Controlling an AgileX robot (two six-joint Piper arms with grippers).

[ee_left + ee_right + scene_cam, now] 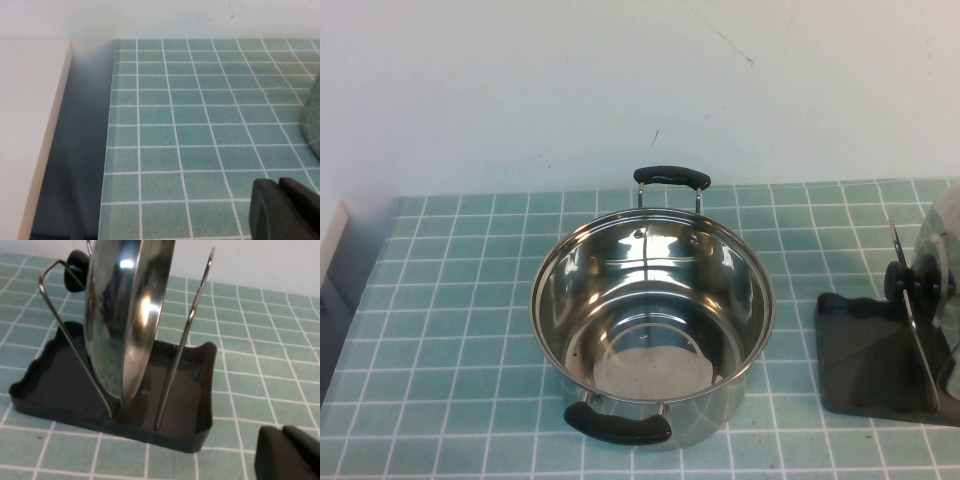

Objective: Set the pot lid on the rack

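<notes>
The pot lid [946, 245] stands on edge in the rack [860, 350] at the table's right side, its black knob [910, 280] facing the pot. In the right wrist view the shiny lid [125, 315] leans between the wire divider's uprights [185, 340] in the dark tray base [55, 385]. My right gripper [281, 430] is shut and empty, a little away from the rack's near corner and touching nothing. My left gripper [279, 183] is shut and empty above the tiles on the table's left part. Neither gripper shows in the high view.
A deep steel pot [652, 320] with two black handles stands open at the table's middle; its side shows in the left wrist view [312, 125]. The green tiled mat's left edge [107, 150] drops to a gap beside a pale counter [30, 125].
</notes>
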